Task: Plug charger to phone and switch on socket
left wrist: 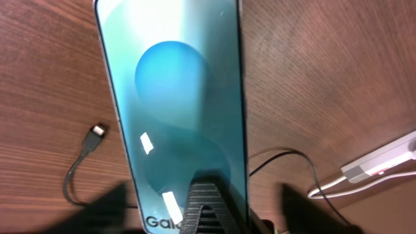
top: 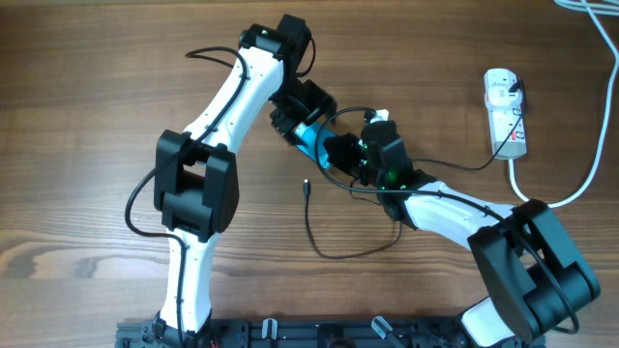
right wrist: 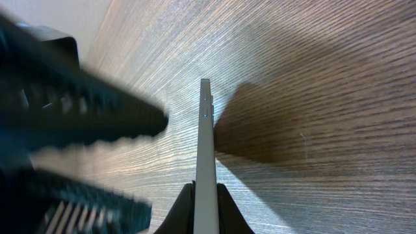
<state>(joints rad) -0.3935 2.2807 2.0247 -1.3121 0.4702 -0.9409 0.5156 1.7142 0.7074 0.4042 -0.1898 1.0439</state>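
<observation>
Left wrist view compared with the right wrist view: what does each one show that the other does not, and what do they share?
Only the left wrist view shows the phone from the front, with its teal screen. It also shows the black cable, its free tip lying on the wood, and the white power strip at the right edge. Only the right wrist view shows the phone edge-on, clamped in the right gripper. Both show the phone and the wooden table.
</observation>
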